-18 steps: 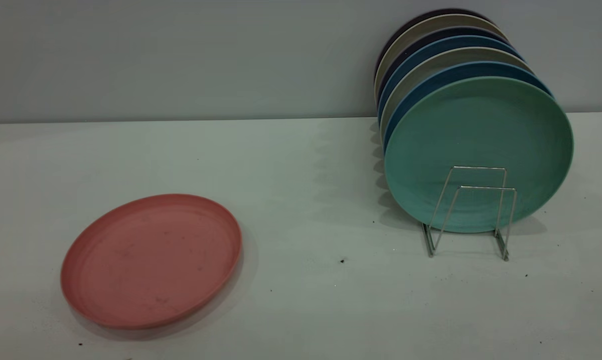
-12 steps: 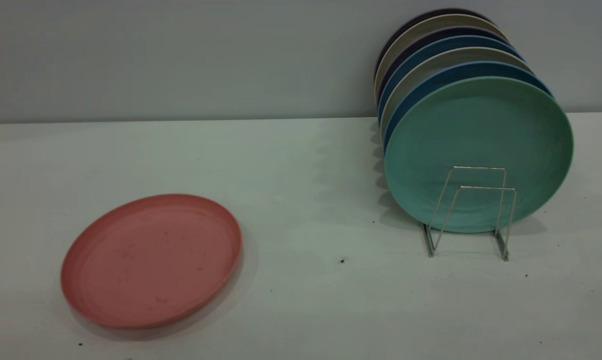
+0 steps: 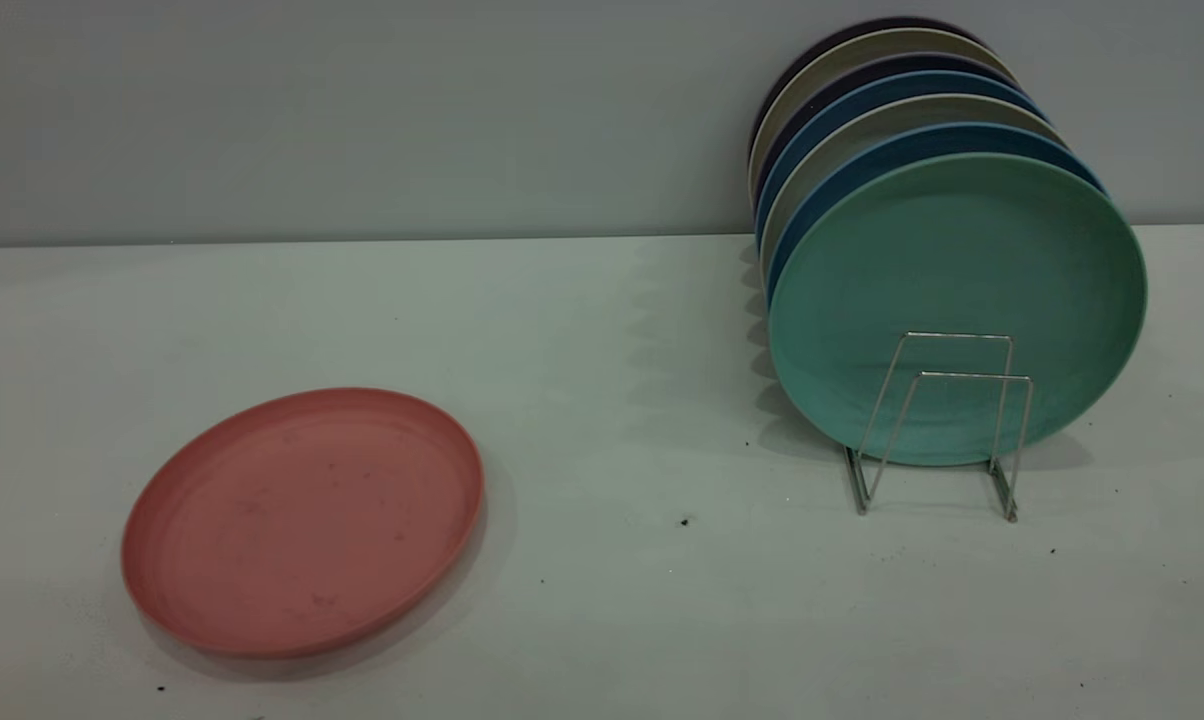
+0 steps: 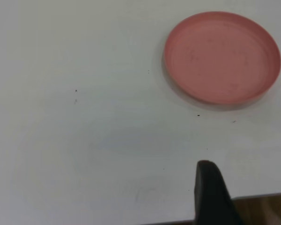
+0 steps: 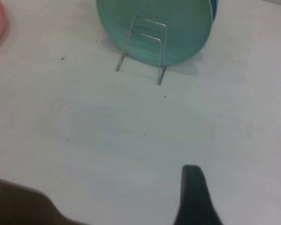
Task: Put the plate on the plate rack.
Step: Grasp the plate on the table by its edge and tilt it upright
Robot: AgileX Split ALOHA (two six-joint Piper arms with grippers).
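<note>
1. Exterior view: no change is recorded between the earlier pictures and the present moment.
2. The plate [image 3: 302, 520] is shown with the same outline and at the same place on the worktop [image 3: 612, 400]; no shift or tilt is detected.
3. The plate rack [image 3: 947, 425] and the plates standing in it are likewise shown without any displacement.
4. Wrist views: only the present moment is given, so no change can be judged there.
</note>
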